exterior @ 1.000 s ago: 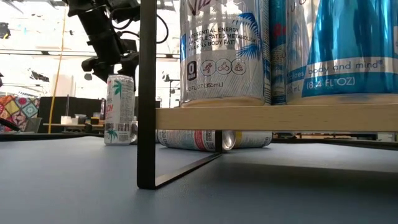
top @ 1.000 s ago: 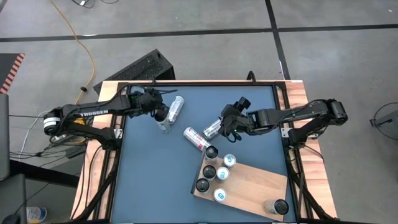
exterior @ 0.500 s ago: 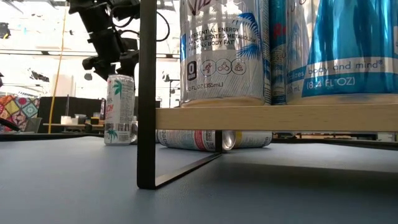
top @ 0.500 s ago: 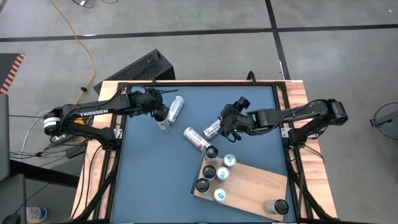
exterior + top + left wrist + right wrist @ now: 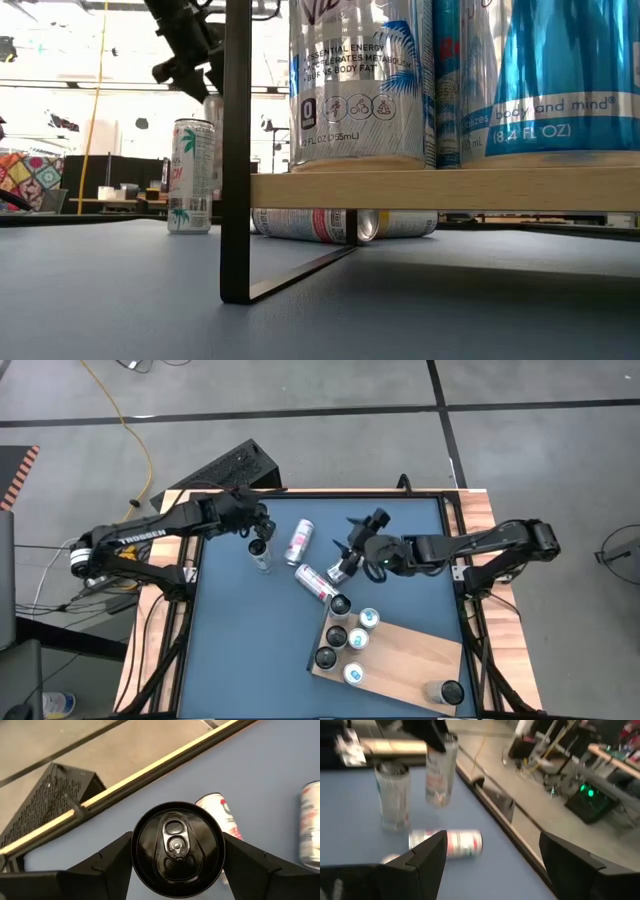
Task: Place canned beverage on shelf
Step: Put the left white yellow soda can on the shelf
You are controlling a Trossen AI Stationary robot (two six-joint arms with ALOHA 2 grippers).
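**Can held clear of the table, not yet on the shelf**

The can hangs upright in the left gripper, fingers clamped on its sides, black top up. It is raised off the table near the left edge, just beside a second can that stands on the surface. Three more cans lie on their sides towards the middle: one just past the held can, another closer to the shelf, and one partly under the right gripper. The shelf sits at the table's front right corner, well apart from the held can, with several cans upright on it. The right gripper hovers over the table's middle, fingers spread wide and empty.
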